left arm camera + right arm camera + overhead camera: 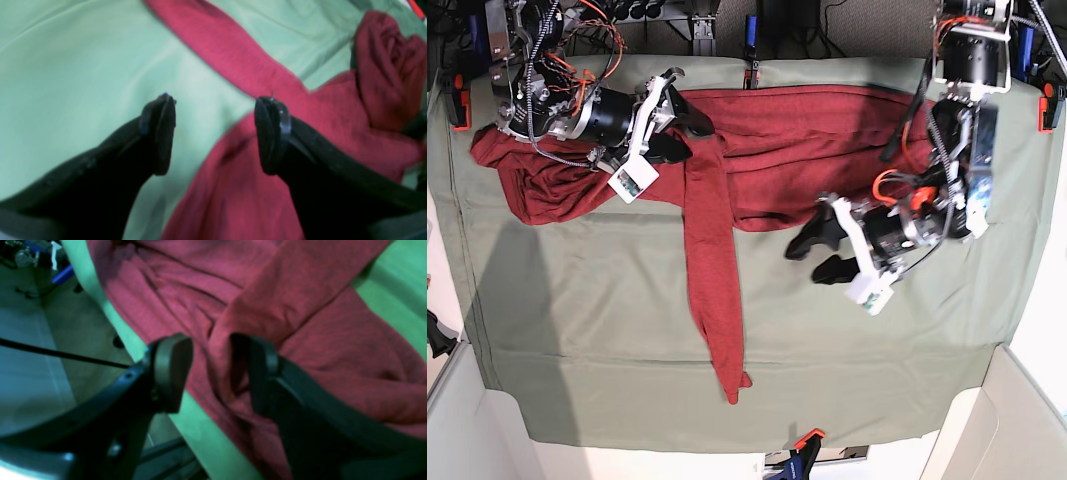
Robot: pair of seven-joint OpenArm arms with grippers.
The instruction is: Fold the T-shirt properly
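The dark red T-shirt (807, 130) lies bunched along the far side of the pale green table cloth (577, 320). One long sleeve (712, 290) trails toward the front edge. My right gripper (699, 140) hovers over the shirt where that sleeve begins. In its wrist view the right gripper (213, 373) is open, with a fold of the T-shirt (300, 306) under and between the jaws. My left gripper (802, 263) hangs just in front of the shirt's lower hem. Up close the left gripper (217, 133) stands wide open and empty over the cloth (66, 66) and the T-shirt's edge (233, 200).
Clamps pin the cloth at the front edge (802, 445), the back edge (750, 75) and both sides (457, 100). The table's back edge and the floor (50, 356) show beside the right gripper. White panels (1027, 420) stand at the front corners.
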